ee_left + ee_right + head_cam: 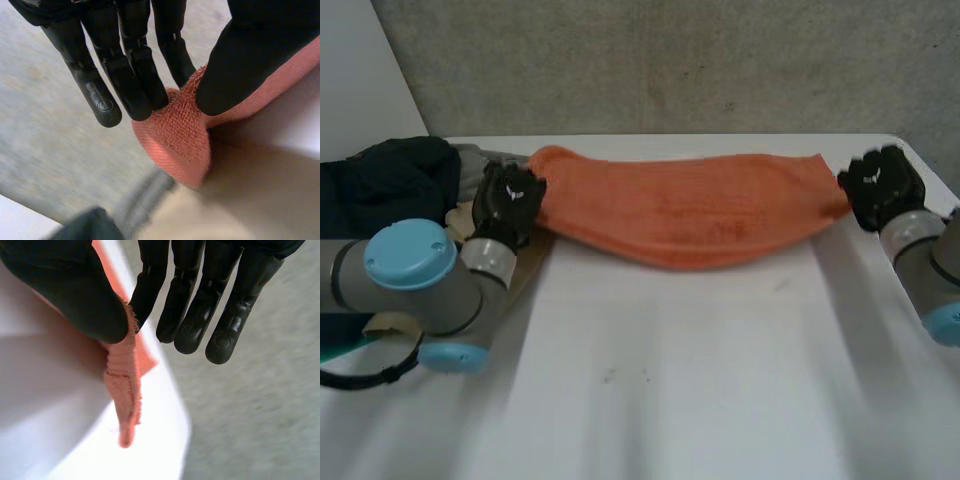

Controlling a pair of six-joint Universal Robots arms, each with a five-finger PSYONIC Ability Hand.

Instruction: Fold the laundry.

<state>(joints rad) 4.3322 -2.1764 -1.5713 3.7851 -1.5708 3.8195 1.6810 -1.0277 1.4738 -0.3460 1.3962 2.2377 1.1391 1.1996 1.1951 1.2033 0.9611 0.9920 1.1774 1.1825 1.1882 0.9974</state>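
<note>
The orange towel (690,215) is held in the air above the far side of the white counter, stretched sideways between the two hands with its near edge bowing toward the front. The left hand (508,200) pinches the towel's left corner between thumb and straight fingers (135,75) (each wrist view shows the pinch), and the right hand (882,185) grips the right corner the same way. A heap of dark clothing (390,175) lies just beside the left hand.
</note>
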